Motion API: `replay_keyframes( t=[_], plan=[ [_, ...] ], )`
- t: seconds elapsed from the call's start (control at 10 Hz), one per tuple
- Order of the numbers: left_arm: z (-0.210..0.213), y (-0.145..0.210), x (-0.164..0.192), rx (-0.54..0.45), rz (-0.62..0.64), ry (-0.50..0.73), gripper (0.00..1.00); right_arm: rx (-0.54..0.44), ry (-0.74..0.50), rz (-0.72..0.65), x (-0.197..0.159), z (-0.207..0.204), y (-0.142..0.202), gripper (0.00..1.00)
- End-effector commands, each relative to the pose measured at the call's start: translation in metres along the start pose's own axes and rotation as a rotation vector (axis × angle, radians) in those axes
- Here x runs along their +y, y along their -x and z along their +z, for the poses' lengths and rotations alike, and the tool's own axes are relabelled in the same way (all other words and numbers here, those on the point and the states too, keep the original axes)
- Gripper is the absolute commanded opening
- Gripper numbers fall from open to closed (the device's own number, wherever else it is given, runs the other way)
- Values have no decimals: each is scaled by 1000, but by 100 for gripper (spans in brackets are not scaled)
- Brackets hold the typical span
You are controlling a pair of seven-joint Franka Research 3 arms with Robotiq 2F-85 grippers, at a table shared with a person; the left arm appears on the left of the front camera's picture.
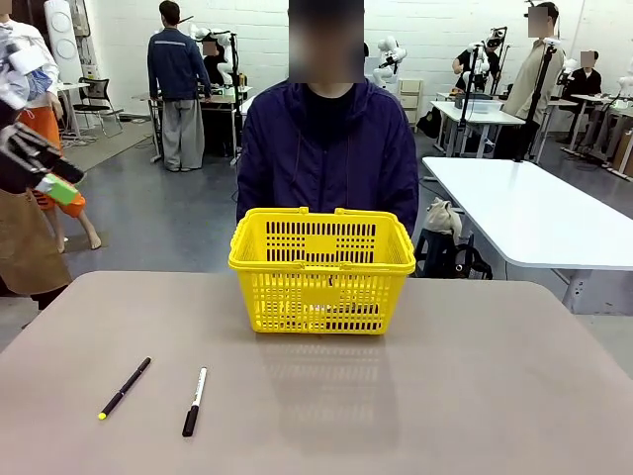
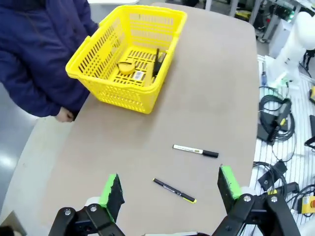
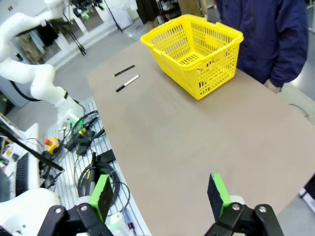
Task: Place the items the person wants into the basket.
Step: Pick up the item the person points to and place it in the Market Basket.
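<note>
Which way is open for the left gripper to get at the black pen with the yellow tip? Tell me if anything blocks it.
Probably yes, straight down. The left gripper is open above the table, and the black pen lies bare below it, apart from the white marker and far from the basket.

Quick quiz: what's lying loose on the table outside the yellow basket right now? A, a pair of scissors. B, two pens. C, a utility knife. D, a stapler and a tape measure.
B: a black pen with yellow tip and a white-and-black marker lie on the table, apart from the basket.
</note>
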State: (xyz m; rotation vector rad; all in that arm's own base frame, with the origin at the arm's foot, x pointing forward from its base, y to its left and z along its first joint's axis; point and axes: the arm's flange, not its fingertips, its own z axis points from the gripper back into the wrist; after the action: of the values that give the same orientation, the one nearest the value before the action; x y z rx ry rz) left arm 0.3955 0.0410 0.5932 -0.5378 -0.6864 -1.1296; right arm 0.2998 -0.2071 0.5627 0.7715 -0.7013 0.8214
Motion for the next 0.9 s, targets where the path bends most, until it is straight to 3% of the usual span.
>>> replay_keyframes(
  t=[0.0, 0.4, 0.8],
  plan=[
    [7, 29, 8, -70, 25, 22, 100, -31, -11, 13, -1, -1, -1, 100],
    [27, 71, -4, -129, 9, -6, 100, -31, -11, 13, -1, -1, -1, 100],
    [33, 66, 3, -100, 38, -3, 100, -31, -11, 13, -1, -1, -1, 100]
  ],
)
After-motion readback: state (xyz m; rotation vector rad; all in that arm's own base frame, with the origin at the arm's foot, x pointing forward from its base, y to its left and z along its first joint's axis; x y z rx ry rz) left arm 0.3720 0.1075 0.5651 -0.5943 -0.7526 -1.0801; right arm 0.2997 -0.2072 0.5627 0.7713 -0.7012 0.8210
